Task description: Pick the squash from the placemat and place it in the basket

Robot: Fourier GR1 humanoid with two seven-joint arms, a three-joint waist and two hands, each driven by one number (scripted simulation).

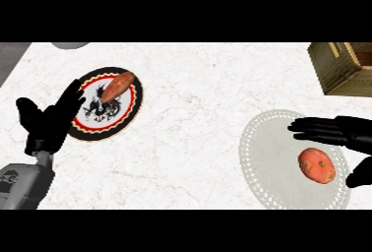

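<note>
R hand (341,134) comes in from the right edge over the placemat (272,147), fingers (311,129) stretched out leftward, thumb (359,173) lower & apart from them; spread wide, nothing in it. The squash (317,165) lies on the mat in the gap betw fingers & thumb, not gripped; whether the hand touches it is hard to tell from this angle. Squash is roundish, orange-red w/ paler blotches, mottled skin. Mat is a pale oval, light grey-white, w/ a lacy scalloped rim, flat on the counter (196,142).

Basket (341,66) sits at the top R corner, well apart from the mat, cut off by the view's edge: boxy, tan woven or slatted walls, darker inside. Only part of the inside shows, nothing seen in it.

L hand (45,123) is at the left, open, fingers up, resting; grey forearm (22,184) below it. Its fingertips overlap the left rim of a plate (129,106). Plate is round, black rim w/ a red & cream ring, white centre w/ a dark figure design. On it lies a sweet potato (117,87), long, orange-brown, tilted.

Counter is white marble w/ faint pinkish veins. A grey rounded thing (69,45) peeks in at the top edge, too cropped to name
</note>
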